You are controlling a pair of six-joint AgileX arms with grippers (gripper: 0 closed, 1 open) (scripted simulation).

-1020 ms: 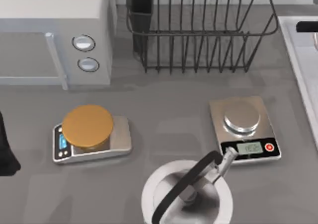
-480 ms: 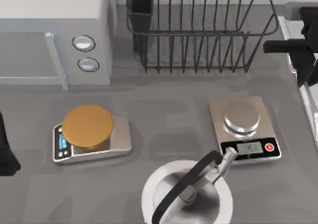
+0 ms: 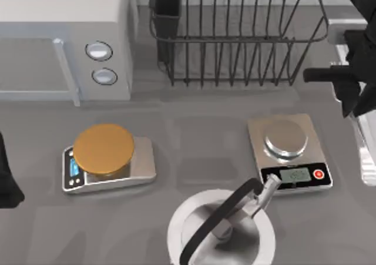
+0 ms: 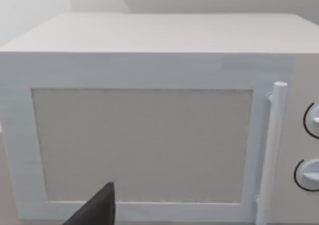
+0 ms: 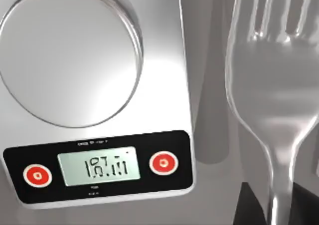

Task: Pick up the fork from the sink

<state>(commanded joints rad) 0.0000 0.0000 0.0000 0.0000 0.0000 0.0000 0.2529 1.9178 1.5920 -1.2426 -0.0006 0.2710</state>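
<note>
Risen since before, right gripper [image 3: 358, 89] grips the fork [image 5: 271, 85], handle end in view.

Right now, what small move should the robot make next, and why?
Probably lift the right gripper straight up, grip closed: its fingers clamp the fork by its handle, hanging beside the kitchen scale, close to the sink. The left arm is parked at the left edge.

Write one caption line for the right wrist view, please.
Shiny silver metal fork held close before the camera, with a silver kitchen scale with round platform beneath, its display lit.
</note>
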